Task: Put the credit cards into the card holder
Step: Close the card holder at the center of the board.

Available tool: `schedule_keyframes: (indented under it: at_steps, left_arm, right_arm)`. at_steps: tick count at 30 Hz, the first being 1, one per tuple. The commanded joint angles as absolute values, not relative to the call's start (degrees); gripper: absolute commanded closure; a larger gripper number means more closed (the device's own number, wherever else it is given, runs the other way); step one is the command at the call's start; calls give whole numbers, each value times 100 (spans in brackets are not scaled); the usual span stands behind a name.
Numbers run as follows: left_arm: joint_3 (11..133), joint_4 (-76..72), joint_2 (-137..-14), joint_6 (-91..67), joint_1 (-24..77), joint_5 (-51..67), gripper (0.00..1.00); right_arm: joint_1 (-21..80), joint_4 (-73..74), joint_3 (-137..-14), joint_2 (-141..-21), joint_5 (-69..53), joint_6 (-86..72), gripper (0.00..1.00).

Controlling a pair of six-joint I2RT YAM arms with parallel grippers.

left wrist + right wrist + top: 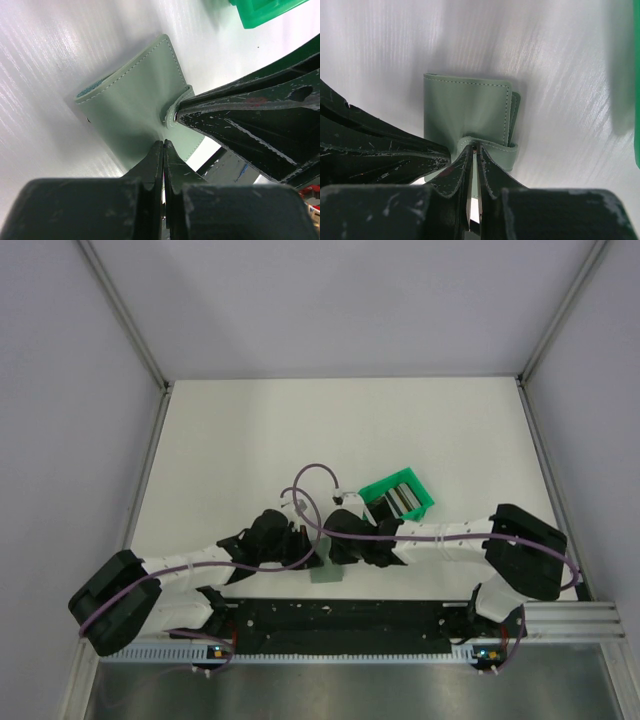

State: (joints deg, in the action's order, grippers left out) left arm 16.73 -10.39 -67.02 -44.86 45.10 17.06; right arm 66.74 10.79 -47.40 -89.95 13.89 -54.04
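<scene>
Step in hand: opening the card holder (134, 100). No card is being handled yet. The holder lies folded shut on the white table (250, 440), at its near edge between the two arms.

The right gripper (475, 148) comes in from the side with its jaws narrowed to a sliver, pinching the closing tab (175, 109) that wraps over the holder's edge.

The left gripper (163, 146) has its jaws pressed fully together, tips on the holder's face just beside that tab. I can't tell whether any leather is caught between them or they only brace it.

The credit cards (397, 501) look to be the dark and grey slabs standing in the green bin (385, 483), which is near the holder but apart from it. They are too small in the top view to count.

Next move, as I judge it:
- The right arm needs to peel the tab off and swing the cover open while the left keeps the body pinned flat.
- Otherwise the whole holder may just lift or slide, since it's light and the table looks slick.
- Only after it lies open does fetching a card from the bin make sense.
</scene>
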Motion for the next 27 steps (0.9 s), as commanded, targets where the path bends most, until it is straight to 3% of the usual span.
schedule_keyframes:
  at_steps: [1, 27]
  left_arm:
    - [1696, -1257, -6732, -4465, 4535, 1714, 100]
    - [1644, -1283, -6680, -4474, 4535, 1767, 100]
  right_arm:
    - [6741, 1081, -5019, -9219, 1503, -5379, 93]
    - [6715, 1933, -5458, -9852, 1617, -5423, 94]
